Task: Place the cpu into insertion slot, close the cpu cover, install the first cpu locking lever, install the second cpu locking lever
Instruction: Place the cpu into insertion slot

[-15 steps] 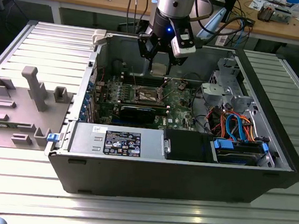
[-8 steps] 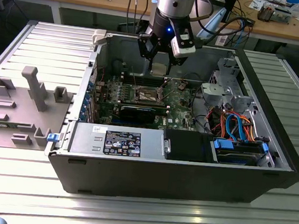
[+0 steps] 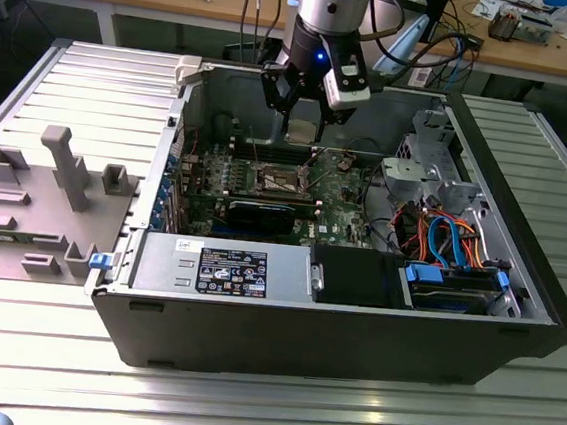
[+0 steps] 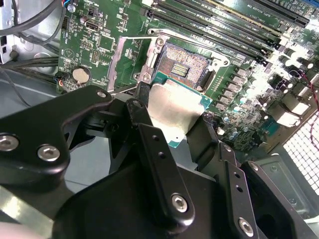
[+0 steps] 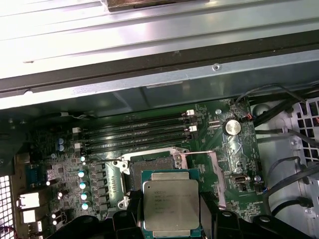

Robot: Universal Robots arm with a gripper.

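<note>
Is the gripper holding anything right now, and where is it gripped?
Yes: the gripper holds the cpu, pinched by two opposite side edges, its metal top exposed, above the insertion slot.

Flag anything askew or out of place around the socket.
Nothing stands out. The silvery-grey, green-edged square cpu is held squarely in the black gripper, by the open, dark square insertion slot; no damage shows.

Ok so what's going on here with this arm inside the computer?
The robot arm's gripper is clamped on the cpu and holds it over the insertion slot on the motherboard of an open computer case. The cpu is not seated yet. The slot lies bare, with the cpu cover swung open beside it.
</note>
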